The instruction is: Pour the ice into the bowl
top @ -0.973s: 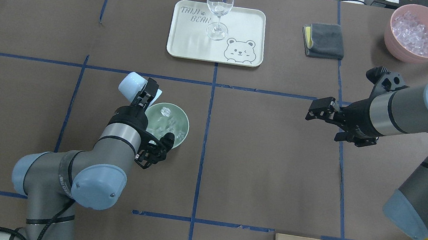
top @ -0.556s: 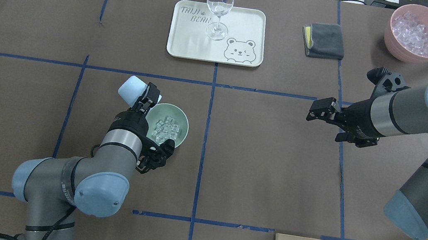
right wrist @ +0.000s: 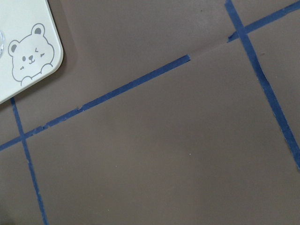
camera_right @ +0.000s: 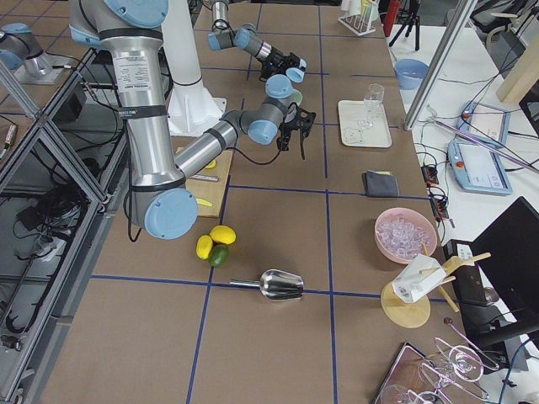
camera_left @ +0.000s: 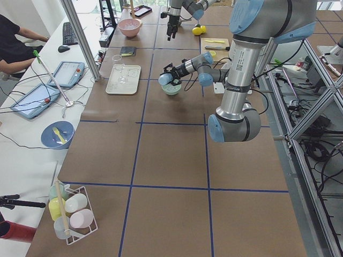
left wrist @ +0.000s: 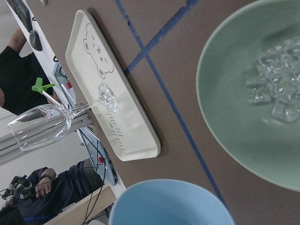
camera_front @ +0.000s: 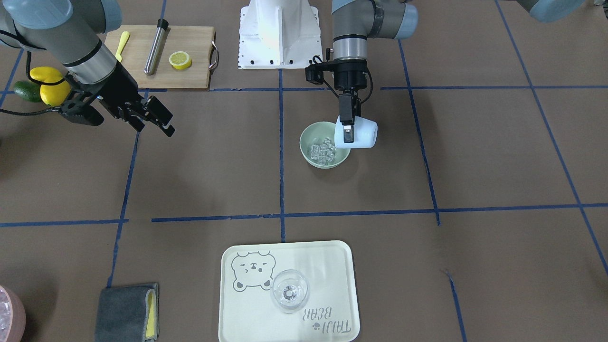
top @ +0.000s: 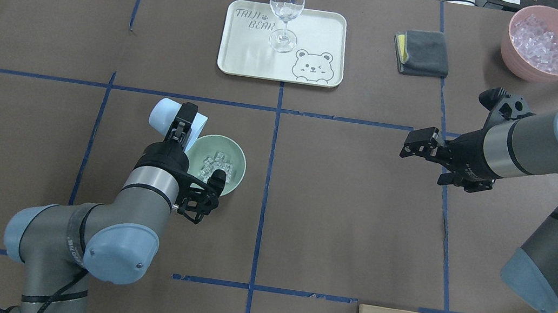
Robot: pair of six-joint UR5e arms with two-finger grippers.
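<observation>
Inside the mint-green bowl (camera_front: 311, 135), a cluster of clear, glassy ice (camera_front: 322, 150)

Ice (top: 214, 164) in bowl (top: 240, 164); cup (top: 161, 113) left of bowl; glass (top: 286, 6) on tray (top: 324, 32).

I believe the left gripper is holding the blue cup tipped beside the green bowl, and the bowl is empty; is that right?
Not quite: the bowl is not empty; the ice lies in it, as the overhead exterior view shows. The left gripper does hold the blue cup tipped beside the bowl.
</observation>
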